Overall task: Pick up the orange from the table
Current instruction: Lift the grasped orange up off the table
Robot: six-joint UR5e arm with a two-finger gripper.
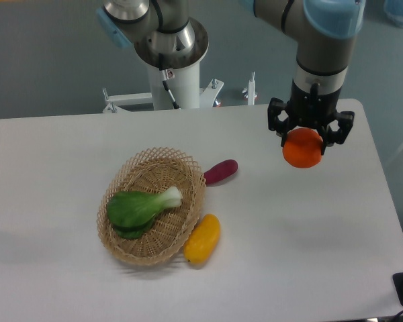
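- Wicker basket [124, 236], woven and stiff, left of table [47, 168] centre; leafy green [140, 206] inside.
- Yellow fruit [202, 238], smooth, touching the basket's near-right rim.
- Purple vegetable [220, 171], just right of the basket.
- Orange [303, 149]: round, firm, smooth-skinned, probably light; clamped across its widest part in my gripper [309, 137], above the table's far-right corner.

One orange [302, 149], one basket [152, 205], perhaps three other produce items.
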